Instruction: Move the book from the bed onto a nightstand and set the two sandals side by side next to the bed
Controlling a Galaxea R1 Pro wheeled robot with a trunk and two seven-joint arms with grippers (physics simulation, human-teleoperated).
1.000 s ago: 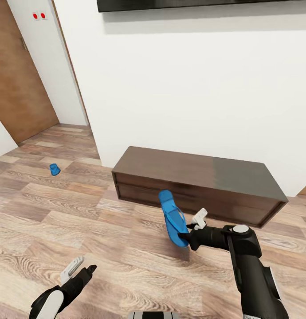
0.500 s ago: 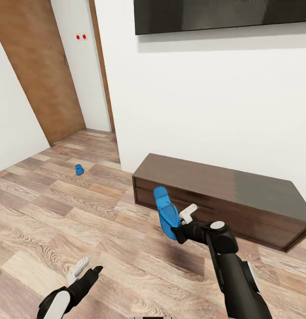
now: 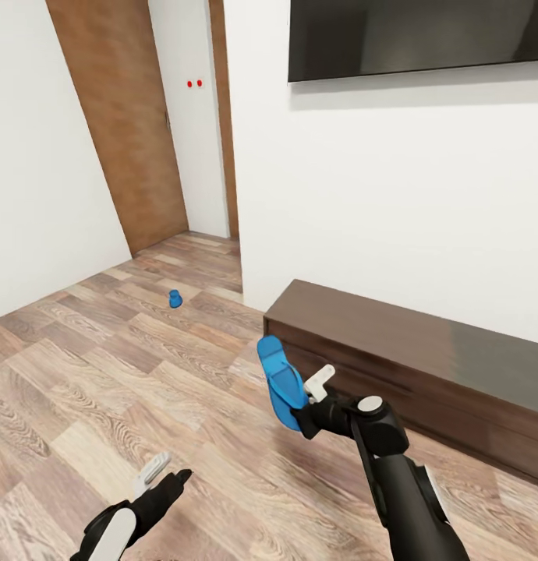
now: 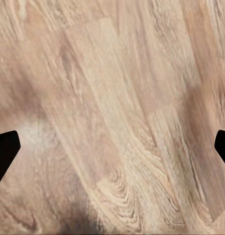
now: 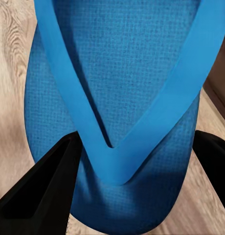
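View has swung left, second sandal (image 3: 175,298) now nearer centre. Right gripper (image 3: 306,405) clamps blue sandal (image 3: 280,381); left gripper (image 3: 164,477) spread, empty. Likely heading for pair.

The right arm (image 3: 401,483) reaches forward and across toward the robot's left, its wrist bent so the right gripper (image 3: 302,413) points leftward, held clear above the floor. Its fingers (image 5: 41,188) are clamped on one end of a blue sandal (image 3: 278,379), which juts up and away from the fingertips. The left arm (image 3: 117,534) hangs low, and the left gripper (image 3: 166,474) has its fingers (image 3: 152,470) spread apart, empty, angled down and forward.
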